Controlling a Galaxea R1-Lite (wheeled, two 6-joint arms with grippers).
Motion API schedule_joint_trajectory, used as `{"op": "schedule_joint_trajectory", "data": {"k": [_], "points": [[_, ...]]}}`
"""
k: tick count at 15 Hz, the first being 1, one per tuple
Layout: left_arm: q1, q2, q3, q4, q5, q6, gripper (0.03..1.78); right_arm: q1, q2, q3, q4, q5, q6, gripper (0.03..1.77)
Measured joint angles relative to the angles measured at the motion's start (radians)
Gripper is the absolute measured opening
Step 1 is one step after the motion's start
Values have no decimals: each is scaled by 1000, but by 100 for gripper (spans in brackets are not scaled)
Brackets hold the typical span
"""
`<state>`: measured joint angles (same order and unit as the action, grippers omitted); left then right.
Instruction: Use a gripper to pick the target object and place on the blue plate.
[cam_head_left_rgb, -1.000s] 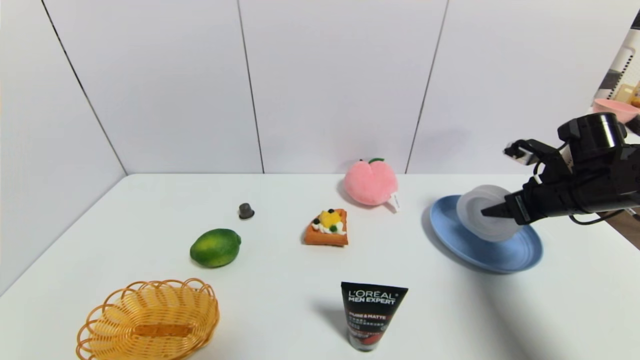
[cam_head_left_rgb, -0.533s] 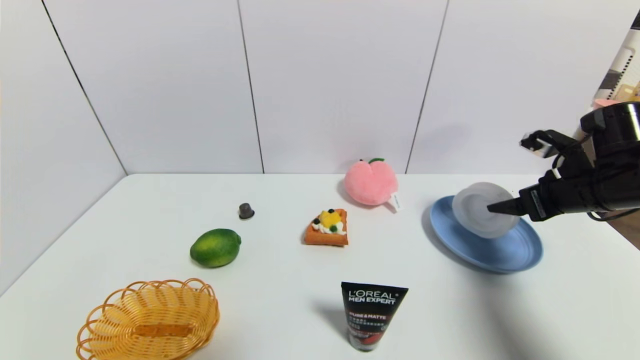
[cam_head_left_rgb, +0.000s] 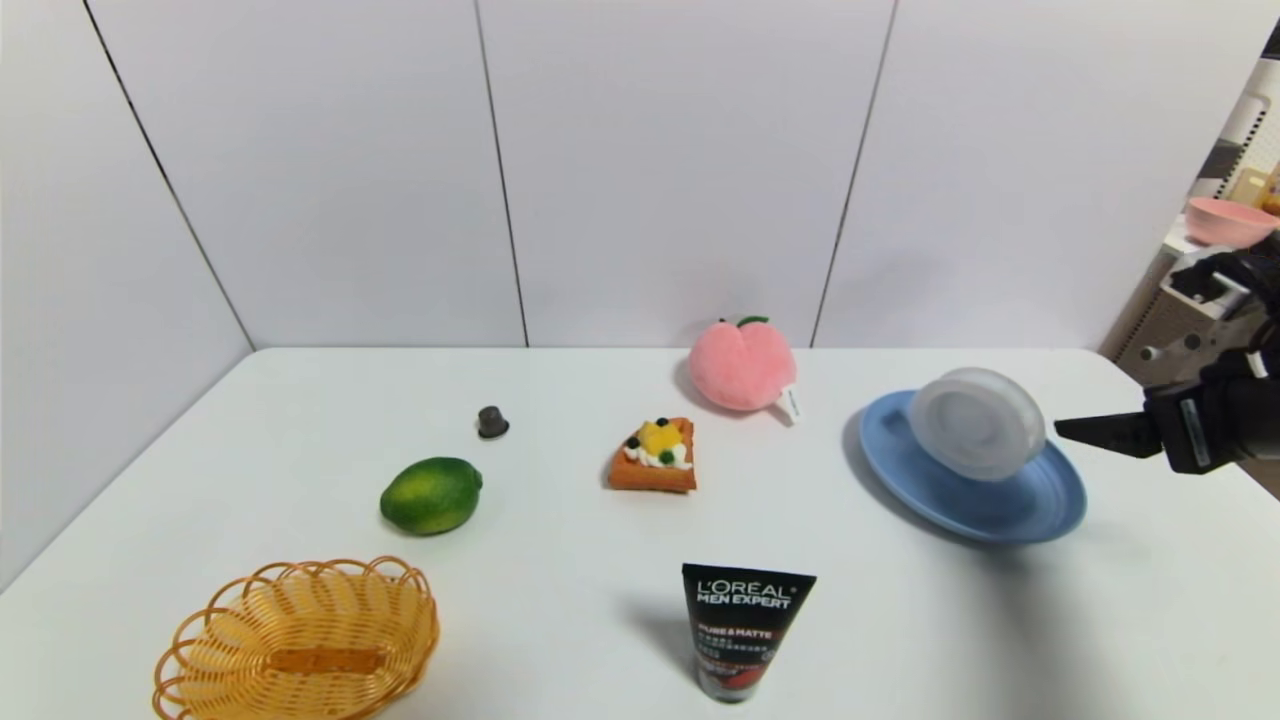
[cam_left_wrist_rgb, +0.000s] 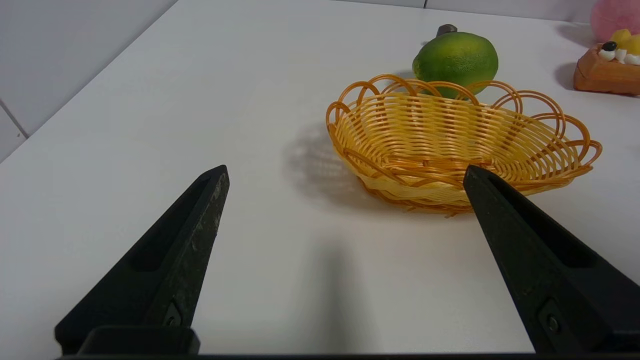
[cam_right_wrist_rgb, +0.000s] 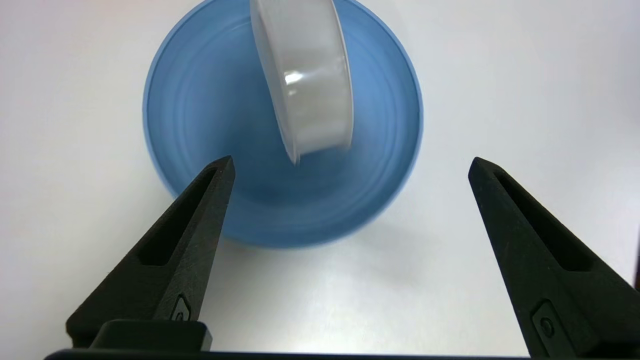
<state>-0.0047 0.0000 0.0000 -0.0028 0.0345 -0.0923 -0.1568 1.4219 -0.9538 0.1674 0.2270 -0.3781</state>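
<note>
**Tub on plate, right gripper clear of it**

Head view: tub (cam_head_left_rgb: 977, 423) sitting on the plate (cam_head_left_rgb: 1040, 505), tilted up on its edge with one broad face turned toward the camera, leaning rather than lying flat. Right gripper (cam_head_left_rgb: 1085, 432) hovering just beside the plate's right rim, apart from the tub, carrying nothing. Peach toy (cam_head_left_rgb: 741, 364), waffle toy (cam_head_left_rgb: 654, 456), lime (cam_head_left_rgb: 431, 494), small dark cap (cam_head_left_rgb: 492, 422), basket (cam_head_left_rgb: 298, 640) and black tube (cam_head_left_rgb: 746, 628) lying spread across the table (cam_head_left_rgb: 560, 620), well apart from the plate. Pink bowl (cam_head_left_rgb: 1226, 220) resting on a shelf beyond the table's right end.

Left wrist view: left gripper (cam_left_wrist_rgb: 345, 172) hanging low over the table near the basket (cam_left_wrist_rgb: 460, 145), fingers spread wide, gripping nothing, idle. Lime (cam_left_wrist_rgb: 456, 59) sitting just behind the basket.

Right wrist view: right gripper (cam_right_wrist_rgb: 350, 165) standing spread wide and empty, with the plate (cam_right_wrist_rgb: 190, 115) beyond its tips. Tub (cam_right_wrist_rgb: 305, 75) standing on its rim inside the plate, touching neither finger.

Judging progress: picking and placing apparently done, tub released within the plate. Remaining, seemingly, only drawing the arm away; tub possibly rolling or tipping flat, being balanced on edge.
</note>
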Motion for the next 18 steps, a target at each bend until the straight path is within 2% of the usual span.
{"op": "schedule_joint_trajectory", "data": {"k": [5, 7, 9, 11, 13, 18], "points": [[0, 0, 0, 0, 0, 0, 169, -71, -262, 134, -20, -4, -1, 167], [0, 0, 0, 0, 0, 0, 169, -83, -371, 198, -55, -11, 36, 168], [0, 0, 0, 0, 0, 0, 169, -56, -490, 272, -81, -58, 115, 168], [0, 0, 0, 0, 0, 0, 169, 2, -630, 370, -99, -131, 193, 169], [0, 0, 0, 0, 0, 0, 169, 50, -772, 475, -114, -180, 243, 169], [0, 0, 0, 0, 0, 0, 169, 107, -1065, 741, -179, -213, 287, 169]]}}
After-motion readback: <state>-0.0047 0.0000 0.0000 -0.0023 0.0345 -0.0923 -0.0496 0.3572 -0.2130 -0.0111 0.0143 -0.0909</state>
